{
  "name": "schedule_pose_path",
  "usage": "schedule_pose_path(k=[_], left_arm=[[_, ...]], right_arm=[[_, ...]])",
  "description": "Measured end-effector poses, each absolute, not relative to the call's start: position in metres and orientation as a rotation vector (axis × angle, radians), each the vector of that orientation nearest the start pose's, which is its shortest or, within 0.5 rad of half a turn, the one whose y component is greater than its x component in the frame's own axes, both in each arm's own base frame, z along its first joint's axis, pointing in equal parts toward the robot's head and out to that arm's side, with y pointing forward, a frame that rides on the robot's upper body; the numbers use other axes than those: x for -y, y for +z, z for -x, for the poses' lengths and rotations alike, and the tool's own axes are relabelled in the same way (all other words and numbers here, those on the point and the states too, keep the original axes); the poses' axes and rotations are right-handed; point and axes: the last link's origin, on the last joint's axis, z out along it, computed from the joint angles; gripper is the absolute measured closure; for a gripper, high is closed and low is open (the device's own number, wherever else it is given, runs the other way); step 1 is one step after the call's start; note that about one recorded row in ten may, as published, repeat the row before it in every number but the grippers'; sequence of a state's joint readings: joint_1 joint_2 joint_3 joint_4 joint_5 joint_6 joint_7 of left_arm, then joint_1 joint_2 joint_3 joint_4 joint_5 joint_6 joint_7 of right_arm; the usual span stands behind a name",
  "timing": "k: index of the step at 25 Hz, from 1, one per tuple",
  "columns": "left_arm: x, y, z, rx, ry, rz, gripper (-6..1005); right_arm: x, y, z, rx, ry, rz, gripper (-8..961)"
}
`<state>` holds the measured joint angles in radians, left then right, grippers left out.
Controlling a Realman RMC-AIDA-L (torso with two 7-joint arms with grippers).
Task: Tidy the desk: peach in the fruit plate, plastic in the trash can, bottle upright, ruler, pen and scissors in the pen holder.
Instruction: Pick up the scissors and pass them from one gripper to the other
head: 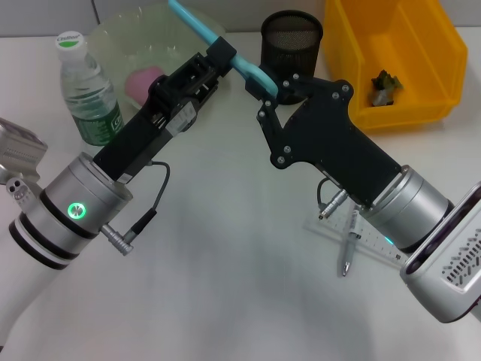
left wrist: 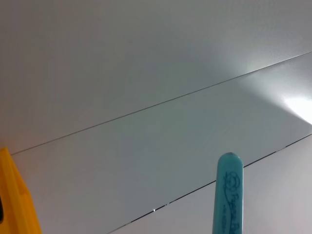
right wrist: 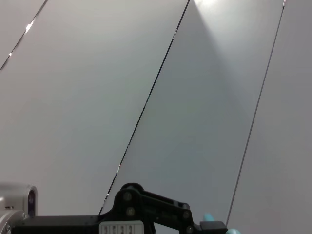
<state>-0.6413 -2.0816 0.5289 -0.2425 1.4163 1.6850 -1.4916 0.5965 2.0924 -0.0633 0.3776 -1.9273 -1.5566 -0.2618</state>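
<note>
top centre of the head view, both my left gripper (head: 219,54) and right gripper (head: 264,84) clamp the teal scissors (head: 203,31); releasing unevenly could drop them short of the mesh pen holder (head: 291,37).

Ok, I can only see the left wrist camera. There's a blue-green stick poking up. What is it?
Observer: It's the teal scissors, held by the left gripper above the table.
Operator: Is the other arm close?
Observer: Yes. The right gripper is at the scissors' other end, right beside the black pen holder.
Operator: And the yellow thing at the edge?
Observer: That's a yellow bin, with crumpled plastic lying inside.
</note>
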Motion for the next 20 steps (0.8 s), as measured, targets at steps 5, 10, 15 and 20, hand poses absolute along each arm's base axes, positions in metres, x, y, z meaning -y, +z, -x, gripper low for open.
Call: schedule_pose_path(k=[5,10,15,20], left_arm=[[-0.2948,-0.0593,0.2115,1.603,-1.919,1.934,744],[-0.2945,-0.0585,0.2108,1.579,-1.922,1.944,748],[-0.2942,-0.058,0.2106,1.569,-1.926,1.944,752],[-0.2953,-0.057,0.2125,1.557,-1.928,1.918,756]], right_arm=[[-0.2788,-0.0914,-0.1857,0.221,1.076,1.989,884],[-0.2794,-0.0906,-0.186,0.216,1.075,1.982,884],[-0.2802,-0.0897,-0.1865,0.214,1.073,1.976,883],[-0.2806,-0.0894,-0.1871,0.216,1.069,1.976,883]])
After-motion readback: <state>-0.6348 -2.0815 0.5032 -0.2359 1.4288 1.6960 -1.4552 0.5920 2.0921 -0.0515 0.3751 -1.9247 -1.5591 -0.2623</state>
